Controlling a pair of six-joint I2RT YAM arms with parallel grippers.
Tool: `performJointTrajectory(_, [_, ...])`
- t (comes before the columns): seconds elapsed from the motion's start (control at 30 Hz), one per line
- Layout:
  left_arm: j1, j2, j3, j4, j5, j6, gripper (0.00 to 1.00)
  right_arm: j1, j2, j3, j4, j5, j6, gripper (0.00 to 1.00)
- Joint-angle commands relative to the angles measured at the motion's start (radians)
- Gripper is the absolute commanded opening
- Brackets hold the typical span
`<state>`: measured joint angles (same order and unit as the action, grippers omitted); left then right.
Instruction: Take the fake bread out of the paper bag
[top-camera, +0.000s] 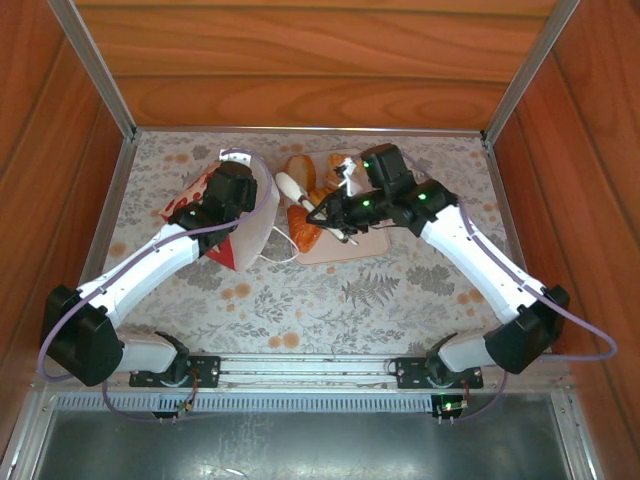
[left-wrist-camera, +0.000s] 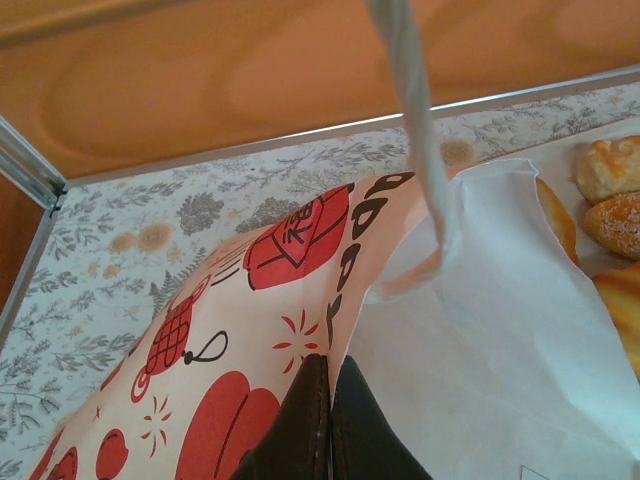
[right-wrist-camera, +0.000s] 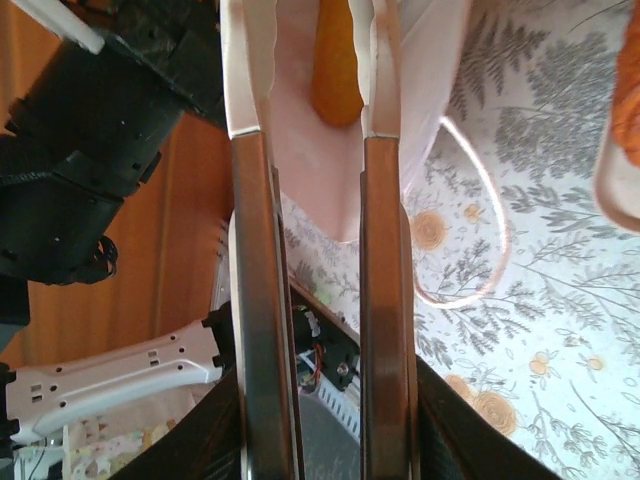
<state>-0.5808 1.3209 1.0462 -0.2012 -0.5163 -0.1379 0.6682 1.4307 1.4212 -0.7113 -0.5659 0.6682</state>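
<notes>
The paper bag (top-camera: 232, 222) lies tilted at mid-left, its white side (left-wrist-camera: 480, 330) and red-printed side (left-wrist-camera: 230, 340) meeting at an edge. My left gripper (left-wrist-camera: 330, 400) is shut on that edge, also seen from above (top-camera: 236, 190). My right gripper (right-wrist-camera: 320, 385) is shut on long metal tongs (right-wrist-camera: 262, 280) with white tips, and from above it sits over the tray (top-camera: 345, 208). An orange fake bread (right-wrist-camera: 335, 75) lies between the tong tips against pale bag paper; I cannot tell whether it is pinched. More breads (top-camera: 300, 228) (left-wrist-camera: 612, 222) lie on the tray.
A pale beige tray (top-camera: 355, 245) sits just right of the bag on the floral tabletop (top-camera: 330, 300). The bag's cord handle (right-wrist-camera: 485, 215) loops over the cloth, and another cord (left-wrist-camera: 415, 110) hangs in front. Wooden walls and a metal frame (top-camera: 100, 70) enclose the table.
</notes>
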Motion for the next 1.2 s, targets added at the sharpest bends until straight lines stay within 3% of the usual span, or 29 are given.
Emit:
performJointTrajectory(0.0, [0.007, 0.003, 0.012, 0.029, 0.02, 0.017, 0.0, 0.028, 0.069, 0.045, -0.033, -0.046, -0.035, 0.37])
performJointTrajectory(0.2, [0.007, -0.01, 0.005, 0.046, 0.044, 0.04, 0.0, 0.076, 0.207, 0.11, -0.049, -0.087, -0.074, 0.37])
performJointTrajectory(0.5, [0.007, -0.044, -0.014, 0.081, 0.106, 0.19, 0.0, 0.117, 0.392, 0.232, -0.099, -0.075, -0.128, 0.38])
performJointTrajectory(0.63, [0.007, -0.045, -0.021, 0.071, 0.137, 0.21, 0.0, 0.117, 0.416, 0.242, -0.128, 0.022, -0.133, 0.39])
performJointTrajectory(0.9, [0.003, -0.028, -0.023, 0.07, 0.146, 0.176, 0.0, 0.117, 0.405, 0.206, -0.112, 0.152, -0.092, 0.4])
performJointTrajectory(1.17, [-0.027, -0.006, -0.007, 0.052, 0.076, 0.072, 0.0, 0.117, 0.477, 0.255, -0.077, 0.182, -0.08, 0.41])
